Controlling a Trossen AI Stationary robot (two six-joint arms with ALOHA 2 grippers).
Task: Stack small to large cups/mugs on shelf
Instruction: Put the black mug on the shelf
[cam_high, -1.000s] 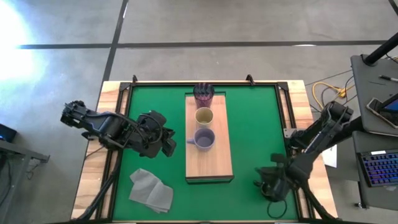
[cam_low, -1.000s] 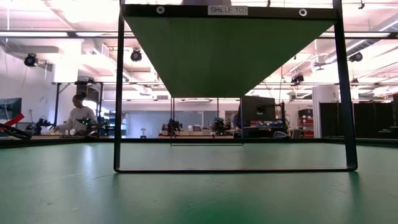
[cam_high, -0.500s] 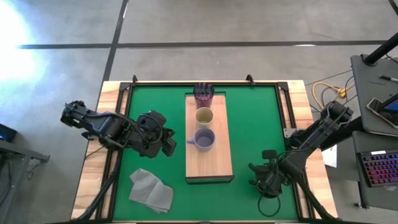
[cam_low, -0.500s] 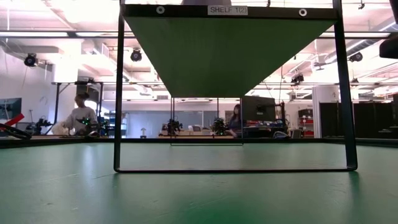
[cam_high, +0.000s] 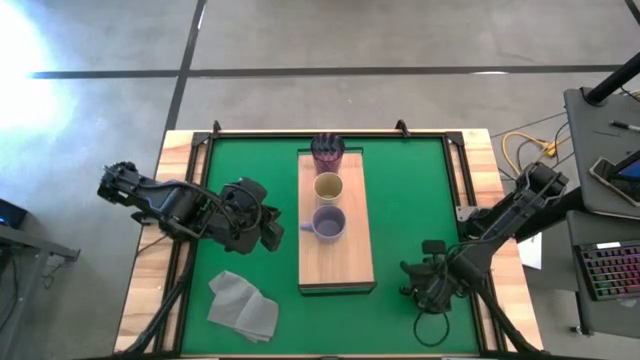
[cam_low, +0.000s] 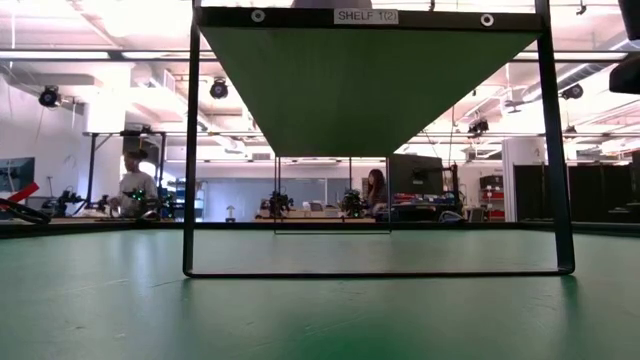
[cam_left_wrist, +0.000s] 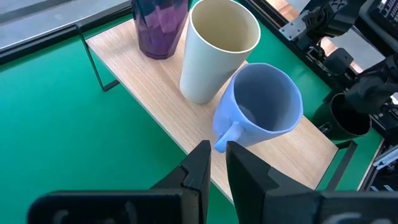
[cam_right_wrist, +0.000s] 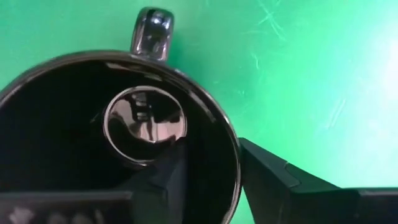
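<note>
The shelf is a light-wood board standing on a dark frame over the green mat. On it stand a purple ribbed tumbler at the far end, then a cream cup, then a lavender mug. My left gripper hovers left of the lavender mug, shut and holding nothing. The black mug stands upright on the mat near the right front. My right gripper is open over it, pointing down, with one finger inside the rim and one outside. My right gripper straddles the black mug's wall from above, one finger inside the hollow and one outside, about a quarter turn round the rim from the handle. Whether either finger touches the wall I cannot tell. The mug stands on the mat.
A crumpled grey cloth lies on the mat at the near left. The shelf's dark frame legs stand on the mat. The near end of the board, in front of the lavender mug, is bare. People show in the room beyond the table.
My right gripper has moved a little toward the table's left and far edges, and is still moving. The cups on the shelf have stayed where they were.
</note>
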